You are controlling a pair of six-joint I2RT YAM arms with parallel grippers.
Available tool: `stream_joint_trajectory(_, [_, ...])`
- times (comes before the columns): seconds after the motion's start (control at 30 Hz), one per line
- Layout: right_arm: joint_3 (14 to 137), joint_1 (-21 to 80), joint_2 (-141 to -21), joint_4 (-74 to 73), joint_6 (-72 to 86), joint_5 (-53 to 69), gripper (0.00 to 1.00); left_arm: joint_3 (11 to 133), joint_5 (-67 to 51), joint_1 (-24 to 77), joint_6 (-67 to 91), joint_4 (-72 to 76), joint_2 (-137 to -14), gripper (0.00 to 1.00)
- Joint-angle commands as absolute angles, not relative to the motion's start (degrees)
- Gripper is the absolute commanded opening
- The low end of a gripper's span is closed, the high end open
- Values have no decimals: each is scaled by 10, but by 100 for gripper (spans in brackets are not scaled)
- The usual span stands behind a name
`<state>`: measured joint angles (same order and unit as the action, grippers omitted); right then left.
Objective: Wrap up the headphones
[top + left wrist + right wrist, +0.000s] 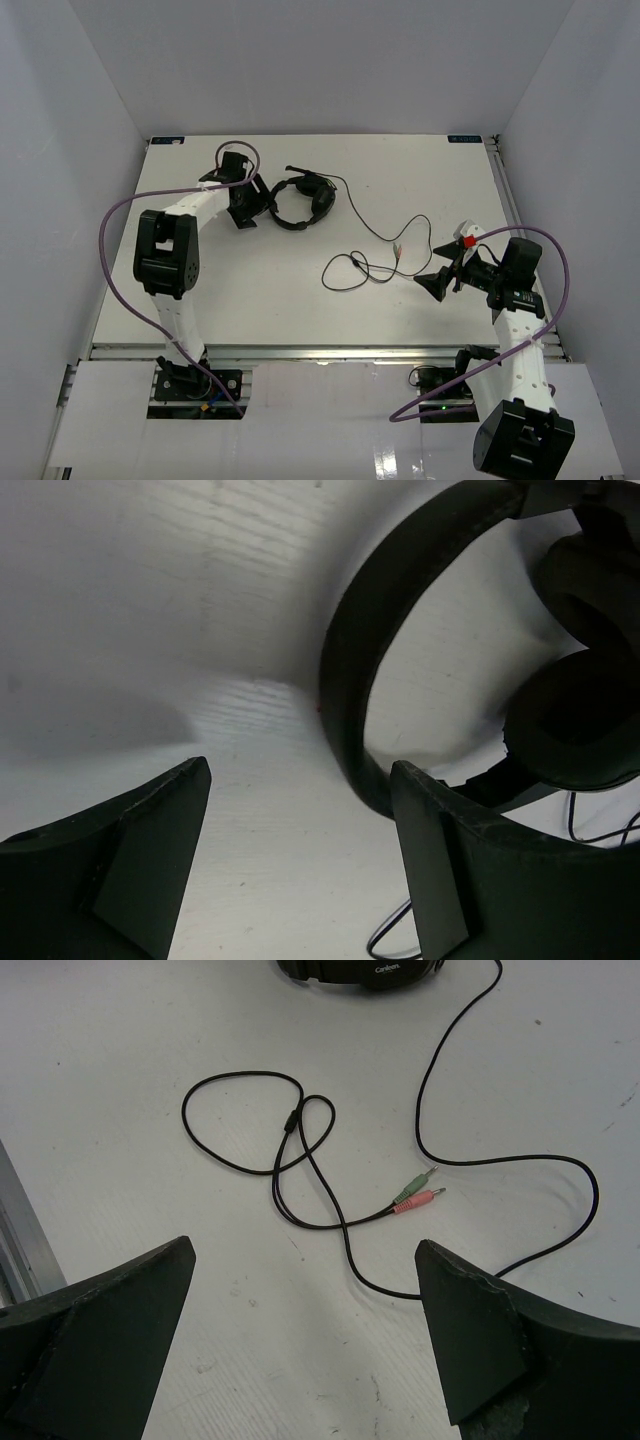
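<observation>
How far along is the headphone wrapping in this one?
Done: nothing wrapped yet. The cable lies loose across the table, its plugs free. In hand: the left gripper is open close by the headphones, and the right gripper is open over the cable; neither holds anything. Left: grasping and winding the whole cable.

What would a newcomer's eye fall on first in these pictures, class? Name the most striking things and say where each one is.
First come the black headphones, lying at the far middle of the white table, with the open left hand right beside the headband. Next is the thin black cable, sprawled in loose loops toward the right. It ends in green and pink plugs just ahead of the open right hand.
</observation>
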<state>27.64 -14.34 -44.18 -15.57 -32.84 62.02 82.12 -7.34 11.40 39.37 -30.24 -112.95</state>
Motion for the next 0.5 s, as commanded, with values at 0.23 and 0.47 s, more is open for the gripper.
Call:
stream_joint_trajectory(0.23, [299,-138,-436,-157,-330,628,98,906,-19,137,396,-342,-1187,64])
stream_joint_trajectory(0.47, [298,-134,-439,-154,-330,623,98,937,24,146,387,-354,-1214,58])
